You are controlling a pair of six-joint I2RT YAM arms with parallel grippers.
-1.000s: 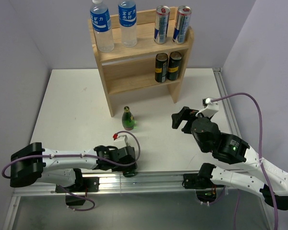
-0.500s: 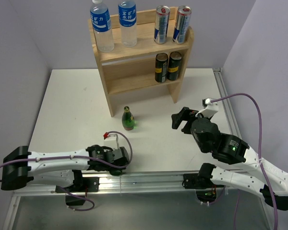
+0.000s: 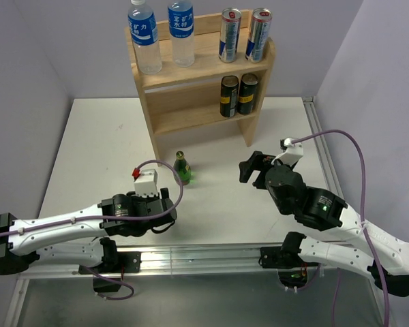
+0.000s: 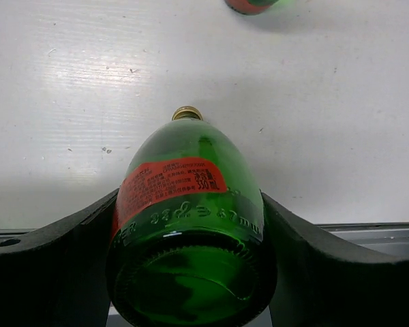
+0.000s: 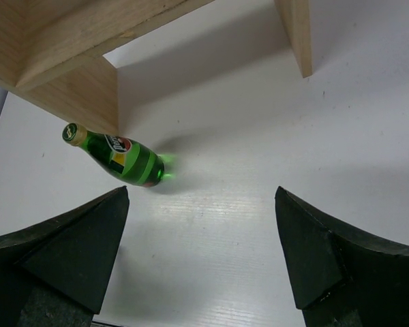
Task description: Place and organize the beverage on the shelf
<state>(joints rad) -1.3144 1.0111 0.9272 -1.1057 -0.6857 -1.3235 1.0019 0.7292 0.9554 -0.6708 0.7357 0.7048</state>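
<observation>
Well along here! Up on the shelf (image 3: 184, 117), top board: two water bottles (image 3: 144, 37) at left, seemingly full, and two tall cans (image 3: 230, 35) at right. Lower board: two dark cans (image 3: 230, 97) tucked right, bare wood beside them. Can contents impossible to tell. Left to place: two capped green bottles. One held bottle (image 4: 187, 225) clamped in the left gripper (image 3: 158, 206), cap pointing outward, near the table's (image 3: 102, 150) front edge. One standing bottle (image 3: 183, 168) just before the shelf. Right gripper (image 5: 201, 252) spread wide, holding nothing.
</observation>
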